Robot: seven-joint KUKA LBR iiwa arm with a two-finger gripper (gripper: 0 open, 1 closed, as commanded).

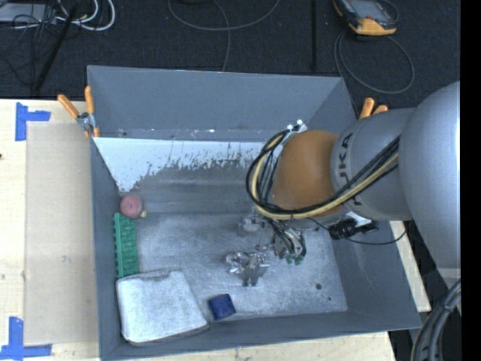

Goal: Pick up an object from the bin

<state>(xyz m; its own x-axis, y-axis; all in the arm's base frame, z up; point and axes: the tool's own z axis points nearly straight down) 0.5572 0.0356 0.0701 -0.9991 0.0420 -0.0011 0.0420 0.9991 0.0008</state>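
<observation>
**binwatcher:** The gripper (252,268) is hanging low over the floor of the grey metal bin (210,107), a bit right of the middle, and what it's sitting over is bare scuffed metal. Honestly I can't tell if it's apart or together. From this angle it's just a tangle of shiny metal bits. The rounded orange-brown wrist cover (301,173) is looming right above it, with yellow and black cables (259,173) looping round the cover.

**pickbot_fan:** So what's actually lying in the bin?

**binwatcher:** Four loose things, and they're all sitting left of the gripper. The closest one is a small dark blue block (221,306), lying near the front wall, below and left of the gripper and apart from it. Just beside that block, a white folded terry cloth (159,304) is filling the front left corner. A long green ridged plastic strip (126,245) is lying along the left wall, with its near end by the cloth. A small pink round ball (131,205) is resting just past the strip's far end, tucked against the left wall.
</observation>
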